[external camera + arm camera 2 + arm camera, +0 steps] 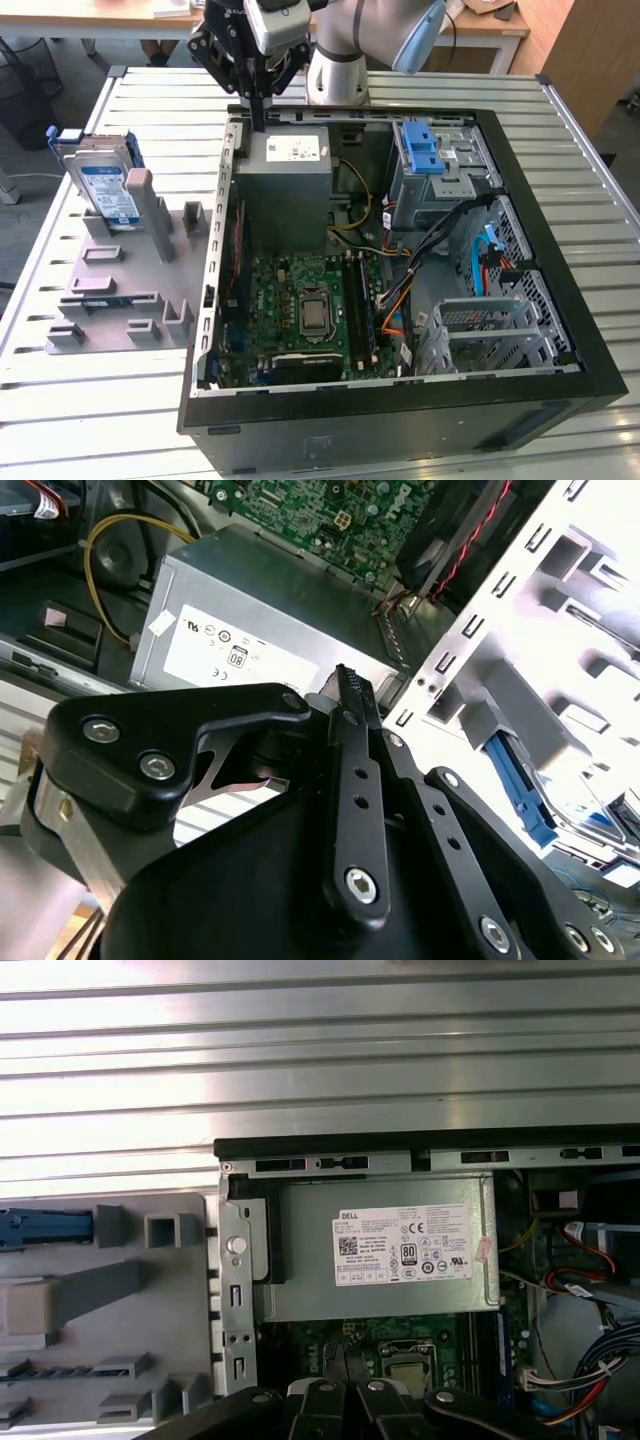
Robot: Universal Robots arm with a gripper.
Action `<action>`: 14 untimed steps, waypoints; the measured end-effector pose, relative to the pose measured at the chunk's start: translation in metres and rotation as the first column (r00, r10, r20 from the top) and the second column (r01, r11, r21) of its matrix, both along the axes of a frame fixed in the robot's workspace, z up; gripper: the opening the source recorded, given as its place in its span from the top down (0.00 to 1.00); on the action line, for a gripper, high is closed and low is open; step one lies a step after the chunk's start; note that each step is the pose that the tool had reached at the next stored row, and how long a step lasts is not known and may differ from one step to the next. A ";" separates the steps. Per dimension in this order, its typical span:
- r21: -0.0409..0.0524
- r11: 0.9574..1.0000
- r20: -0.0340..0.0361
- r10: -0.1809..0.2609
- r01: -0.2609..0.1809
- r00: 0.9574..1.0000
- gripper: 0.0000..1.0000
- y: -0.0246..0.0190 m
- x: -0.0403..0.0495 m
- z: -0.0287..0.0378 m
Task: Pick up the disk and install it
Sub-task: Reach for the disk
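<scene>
Closed and empty, the pincer (259, 122) hangs above the power supply (290, 170), well apart from the upright disk (108, 190) in its rack (120, 290).

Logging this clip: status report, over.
Claw shut, empty, over power supply. Disk standing in grey rack. Between them: case wall.

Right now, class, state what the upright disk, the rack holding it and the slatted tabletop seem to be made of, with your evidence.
Flat silver rectangular disk: likely bare metal casing, dull sheen, paper-looking white-and-blue label, blue plastic-looking frame. Matte grey slotted rack: probably plastic, uniform and unreflective. Ribbed silver tabletop: seemingly aluminium, bright streaky reflections.
</scene>
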State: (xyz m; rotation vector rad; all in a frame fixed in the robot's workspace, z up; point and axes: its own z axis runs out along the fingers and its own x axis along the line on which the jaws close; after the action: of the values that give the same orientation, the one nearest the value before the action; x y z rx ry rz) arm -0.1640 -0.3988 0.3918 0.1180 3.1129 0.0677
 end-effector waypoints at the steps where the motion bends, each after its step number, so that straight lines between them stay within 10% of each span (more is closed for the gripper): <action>1: 0.000 1.000 0.000 0.000 0.000 1.000 0.89 0.0000 -0.0006 0.0000; 14: 0.000 1.000 0.000 0.000 0.000 1.000 0.89 0.0004 -0.0096 -0.0003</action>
State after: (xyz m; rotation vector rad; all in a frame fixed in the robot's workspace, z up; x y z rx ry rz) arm -0.1737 -0.3985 0.3915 0.1180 3.1130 0.0677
